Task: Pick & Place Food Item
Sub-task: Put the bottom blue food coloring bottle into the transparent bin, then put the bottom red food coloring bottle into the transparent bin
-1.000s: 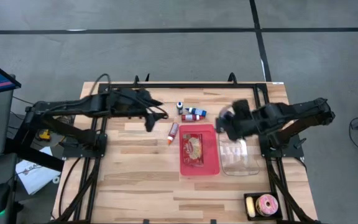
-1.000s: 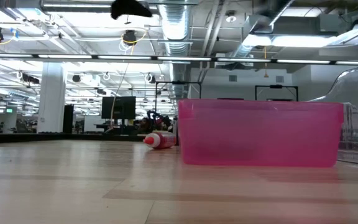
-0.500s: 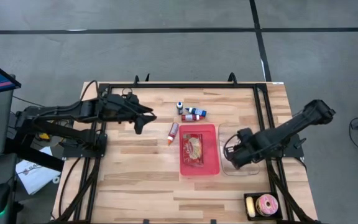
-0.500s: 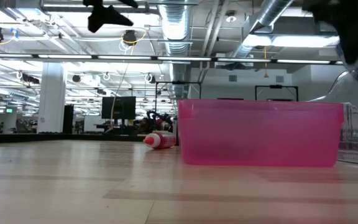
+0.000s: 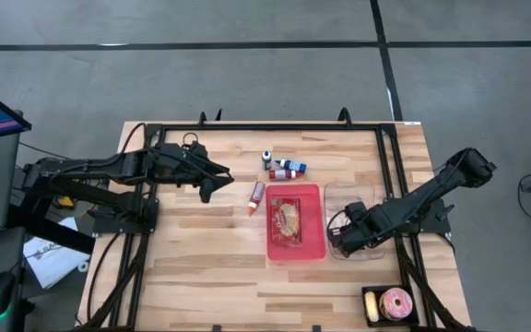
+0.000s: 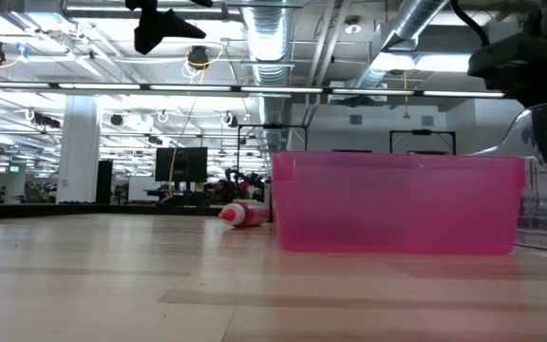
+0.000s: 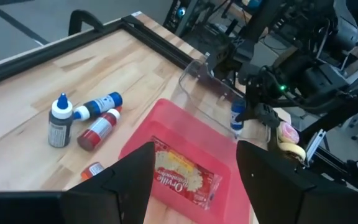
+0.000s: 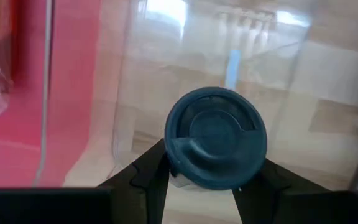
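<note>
My right gripper [image 5: 343, 242] points straight down over the clear bin [image 5: 372, 250], which sits near the tabletop's right edge, just beside the red bin [image 5: 295, 252]. My right fingers [image 8: 151, 171] pinch a small dark blue bottle [image 8: 216, 138], its base facing my wrist camera and the bottle hanging upside down between the pads. The left wrist view shows the same bottle held at the clear bin's near wall, above its floor, not yet resting on anything. I judge this to be the placing step, well along: what remains is to lower the bottle inside the clear walls until it rests on the floor of the bin, then spread my fingers and lift straight up so I don't tip it.

My left gripper [image 5: 212, 180] waits over the left half of the tabletop with its fingers spread and nothing between them.

The red bin holds a flat snack packet [image 5: 287, 219]. Toward the far edge of the tabletop, in the middle, lie more small bottles [image 5: 284, 168], one standing and the others on their sides, and a red-capped one [image 5: 256, 195] lies just beside the red bin. The tabletop [image 5: 201, 267] is pale wooden planks in a black frame. At its near right corner a small tray [image 5: 390, 303] carries a pink doughnut-like item. Beyond the table the low view shows a large, brightly lit hall with ceiling ducts and monitors.
</note>
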You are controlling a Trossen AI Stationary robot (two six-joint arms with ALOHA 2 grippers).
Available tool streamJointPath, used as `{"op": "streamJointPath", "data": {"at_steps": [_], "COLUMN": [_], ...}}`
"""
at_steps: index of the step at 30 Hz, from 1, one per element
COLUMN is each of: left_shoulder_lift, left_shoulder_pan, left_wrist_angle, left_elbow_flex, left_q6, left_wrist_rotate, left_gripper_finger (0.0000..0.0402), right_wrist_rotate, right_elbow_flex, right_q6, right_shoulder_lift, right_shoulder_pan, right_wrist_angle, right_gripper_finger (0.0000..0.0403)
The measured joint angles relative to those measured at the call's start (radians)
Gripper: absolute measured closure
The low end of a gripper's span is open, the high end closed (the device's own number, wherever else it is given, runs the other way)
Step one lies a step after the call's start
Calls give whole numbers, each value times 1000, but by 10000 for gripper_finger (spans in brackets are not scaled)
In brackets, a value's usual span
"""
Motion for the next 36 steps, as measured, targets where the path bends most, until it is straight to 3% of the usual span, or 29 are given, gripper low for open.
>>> {"op": "streamJointPath", "data": {"at_steps": [11,20,25,30,36], "left_shoulder_lift": [0,64,154,269,468], "left_shoulder_pan": [-3,-3,-51,-92,-101], "left_wrist_angle": [-6,-226,-75,201,395], "left_elbow_flex": [0,-38,-176,-294,-314], "left_q6": [9,-9,-165,-276,-280], "left_wrist_rotate": [-22,-63,-60,-71,-78], "left_gripper_finger": [173,185,175,165,168], "right_wrist_rotate": [48,145,199,257,313], "right_elbow_flex": [-21,24,89,165,255], "right_q6": [14,75,75,75,40], "right_shoulder_lift": [0,-3,-3,-3,-3], "right_shoulder_pan": [-12,-17,-17,-16,-21], "right_wrist_angle": [45,74,57,39,17], "right_gripper_finger": [176,165,165,165,165]}}
